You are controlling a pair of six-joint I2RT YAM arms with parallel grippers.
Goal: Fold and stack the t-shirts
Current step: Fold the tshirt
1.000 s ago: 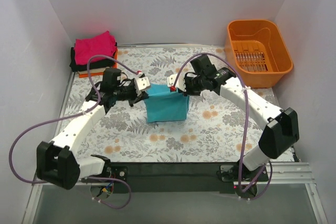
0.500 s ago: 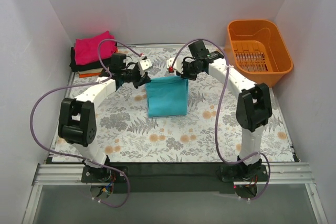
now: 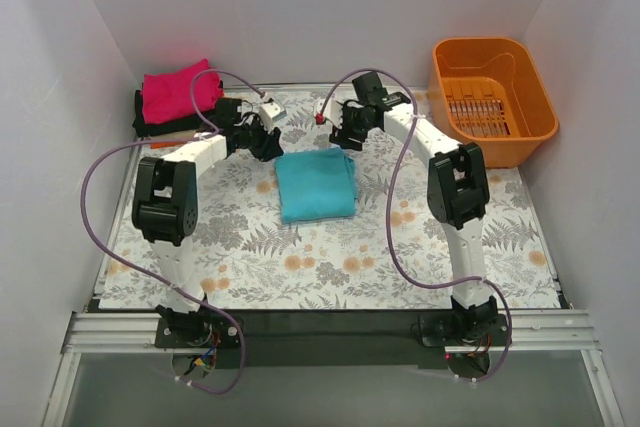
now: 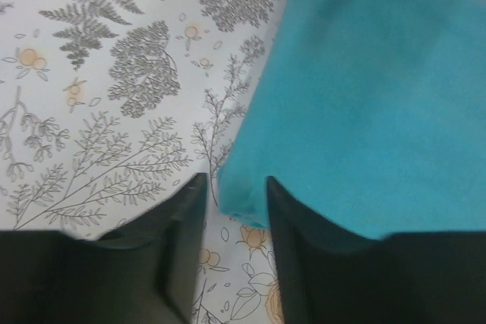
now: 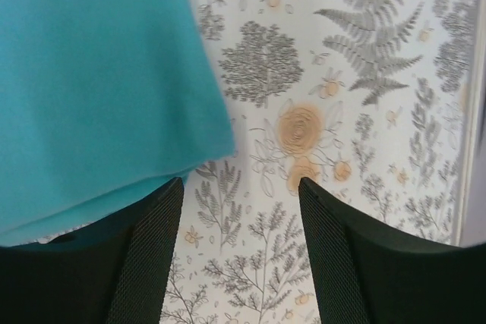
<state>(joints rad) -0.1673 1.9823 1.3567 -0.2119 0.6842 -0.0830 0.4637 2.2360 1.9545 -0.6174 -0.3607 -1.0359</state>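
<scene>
Teal t-shirt (image 3: 316,185) lies folded; my arms stretch to its far corners, left end effector (image 4: 234,181) and right end effector (image 5: 240,182) released.

Bright even diffuse light, faint soft shadows, overhead view sharp, wrist views slightly soft

One camera looks down from high up behind me at the whole table (image 3: 250,277). My two wrist cameras look down very close, and all three see the teal shirt (image 3: 316,185).
</scene>
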